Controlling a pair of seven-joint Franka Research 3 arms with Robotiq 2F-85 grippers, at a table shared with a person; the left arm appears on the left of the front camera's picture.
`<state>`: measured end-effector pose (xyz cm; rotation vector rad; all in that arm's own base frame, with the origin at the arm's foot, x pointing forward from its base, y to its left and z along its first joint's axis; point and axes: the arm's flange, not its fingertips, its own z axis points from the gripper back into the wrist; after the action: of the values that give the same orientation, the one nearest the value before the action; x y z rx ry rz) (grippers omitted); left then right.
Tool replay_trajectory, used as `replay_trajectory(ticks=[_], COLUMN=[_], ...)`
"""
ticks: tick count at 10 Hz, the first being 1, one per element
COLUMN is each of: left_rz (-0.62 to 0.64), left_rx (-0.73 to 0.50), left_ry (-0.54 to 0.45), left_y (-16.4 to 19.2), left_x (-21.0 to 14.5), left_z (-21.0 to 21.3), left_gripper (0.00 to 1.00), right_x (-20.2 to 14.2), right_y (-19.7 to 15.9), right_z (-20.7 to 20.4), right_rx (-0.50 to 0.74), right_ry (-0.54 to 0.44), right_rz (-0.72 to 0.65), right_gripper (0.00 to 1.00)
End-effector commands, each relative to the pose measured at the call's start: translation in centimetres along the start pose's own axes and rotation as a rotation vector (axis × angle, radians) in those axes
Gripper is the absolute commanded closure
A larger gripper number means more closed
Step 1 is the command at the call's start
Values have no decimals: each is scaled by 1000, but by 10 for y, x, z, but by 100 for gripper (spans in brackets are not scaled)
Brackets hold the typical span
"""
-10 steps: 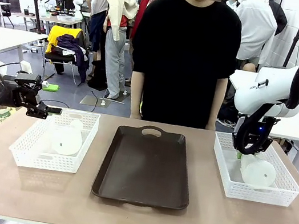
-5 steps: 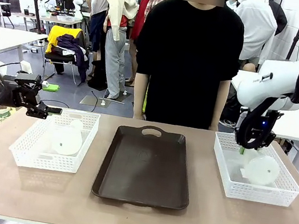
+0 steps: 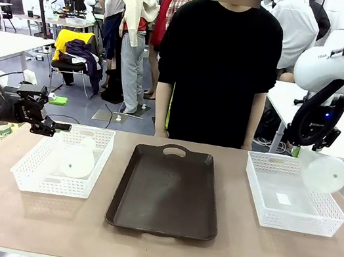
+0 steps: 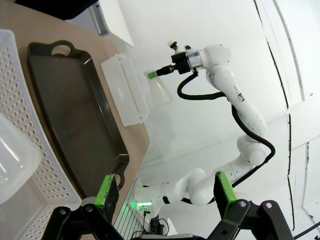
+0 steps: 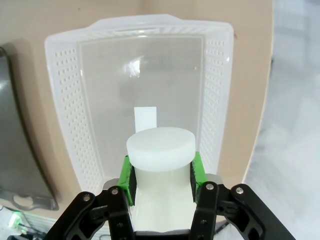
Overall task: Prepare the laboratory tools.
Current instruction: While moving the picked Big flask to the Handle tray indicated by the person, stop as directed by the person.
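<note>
Translucent white plastic at the right: pinching the neck of one conical flask [image 3: 321,172] between the pressed-in green pads of the right gripper [image 3: 301,152], and holding it in the air above the far right part of the right mesh basket [image 3: 262,214], clear of the rim. Carrying it tilted on its side, flat base facing near. Hovering the left gripper [image 3: 53,126], fingers spread wide and gripping nothing, just beside the far left corner of the left mesh basket [image 3: 35,179]. Storing the second flask [image 3: 76,163] on its side inside that basket. Flanking the dark brown tray [image 3: 166,197] with the two baskets on the table [image 3: 156,253]. Facing a person [image 3: 212,69] in a black shirt, standing at the far side, arms hanging.
</note>
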<state>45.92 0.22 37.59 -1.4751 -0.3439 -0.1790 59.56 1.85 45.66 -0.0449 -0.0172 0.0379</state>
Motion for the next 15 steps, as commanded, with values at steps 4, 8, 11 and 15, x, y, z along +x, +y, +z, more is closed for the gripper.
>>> replay_trajectory(ticks=[4,8,11,15], left_rz=[-3,-3,-3,-3], left_rx=[4,4,4,4], left_ry=[-4,-4,-4,-4], left_y=[-1,-1,-1,-1], left_x=[0,0,0,0], left_z=[1,1,1,1], left_gripper=[0,0,0,0], right_x=[-8,-8,-8,-8], right_y=[-7,-7,-7,-7], right_z=[17,17,17,17], right_rx=[-1,-1,-1,-1], right_ry=[-25,-25,-25,-25], right_rz=[10,10,10,10], right_gripper=[100,100,100,100])
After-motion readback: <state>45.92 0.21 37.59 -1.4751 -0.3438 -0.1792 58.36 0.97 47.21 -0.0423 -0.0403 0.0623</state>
